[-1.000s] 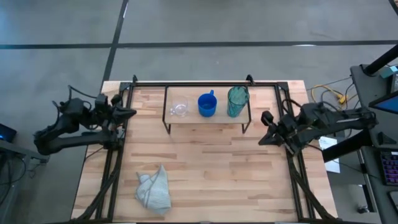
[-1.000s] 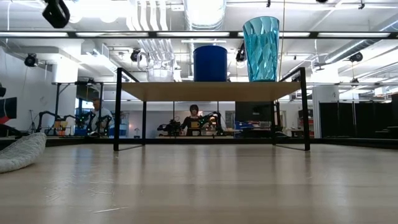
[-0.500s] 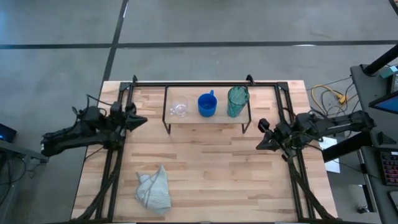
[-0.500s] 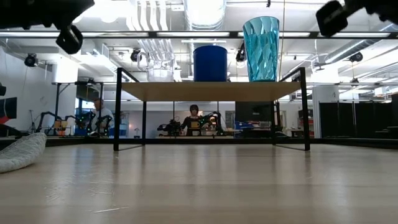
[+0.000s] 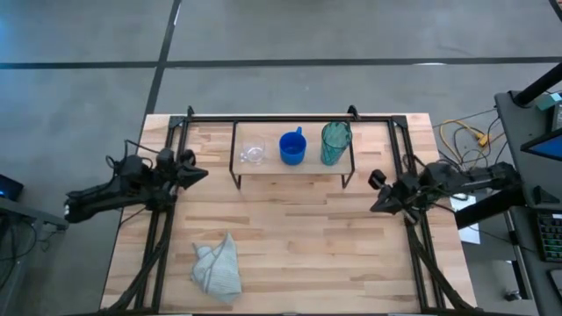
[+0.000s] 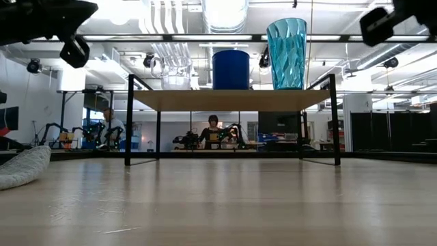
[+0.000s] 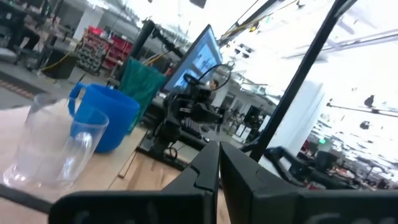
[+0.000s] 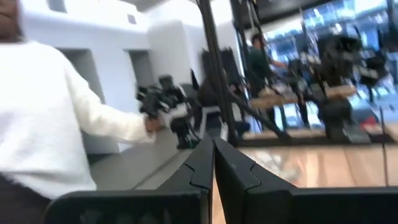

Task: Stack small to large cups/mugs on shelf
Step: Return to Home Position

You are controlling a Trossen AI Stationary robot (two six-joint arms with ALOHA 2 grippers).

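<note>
All three cups are up on the shelf (image 5: 307,168), and it reads as a finished row! From the high view, running from the left arm's side to the right arm's: the small clear glass (image 5: 254,154), then the blue mug (image 5: 292,148), then the tall teal cup (image 5: 335,142). That is small to large, just as ordered. Each one stands upright on the wooden top, near its neighbour but with a gap between, none touching.

Nothing of the job is left on the surface (image 5: 299,237) itself. Only a crumpled pale cloth (image 5: 217,270) lies there, on the near part toward the left arm's side, well apart from the shelf.

The left hand (image 7: 217,163) sits out at its own edge of the surface, fingers pressed together on nothing. The right hand (image 8: 213,158) does the same at the opposite edge, fingers pressed together and empty. Both are well apart from the shelf. By my reading the placing is over, and all that is left is for the arms to settle at rest.

Now the looks. The glass is plain and nearly invisible against the wood. The mug is bright, solid blue, its handle turned toward the far side. The teal cup is faceted and see-through, plainly the tallest in the low view.
</note>
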